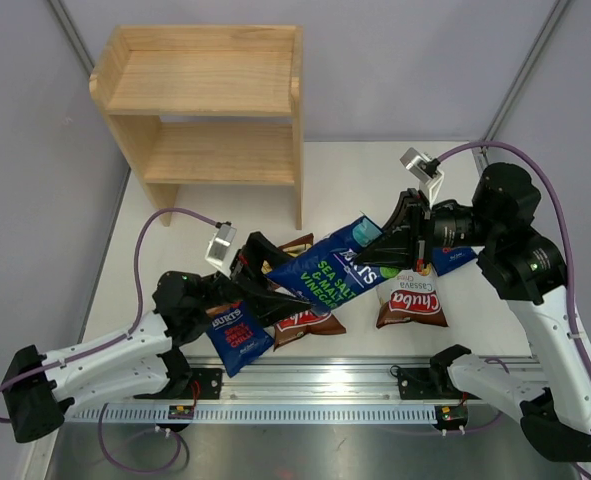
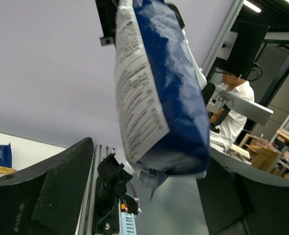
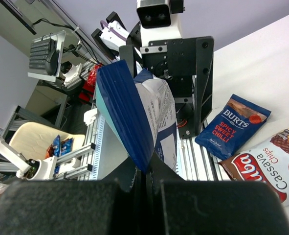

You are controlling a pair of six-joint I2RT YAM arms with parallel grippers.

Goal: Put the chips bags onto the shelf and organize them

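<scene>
No bag is on the shelf (image 1: pixel 200 85) yet, so I think my job has hardly begun. The shelf stands at the far left of the counter (image 1: pixel 375 170), and I see nothing on its two boards. My right fingers (image 3: pixel 110 205) are shut tight on one end of the big blue bag (image 1: pixel 330 272), and the bag hangs in the air between my two arms. My left fingers (image 2: pixel 56 181) are wide apart, one on each side of the bag's other end, and I do not think they press it. Four more bags lie on the counter near my arms: a small chilli bag (image 1: pixel 237 338) on the left, a brown bag (image 1: pixel 300 322) partly under the big blue one, a second brown bag (image 1: pixel 412 300) on the right, and a hidden blue bag (image 1: pixel 455 258) mostly behind my right arm. All five bags are left to go onto the shelf and be lined up neatly.
</scene>
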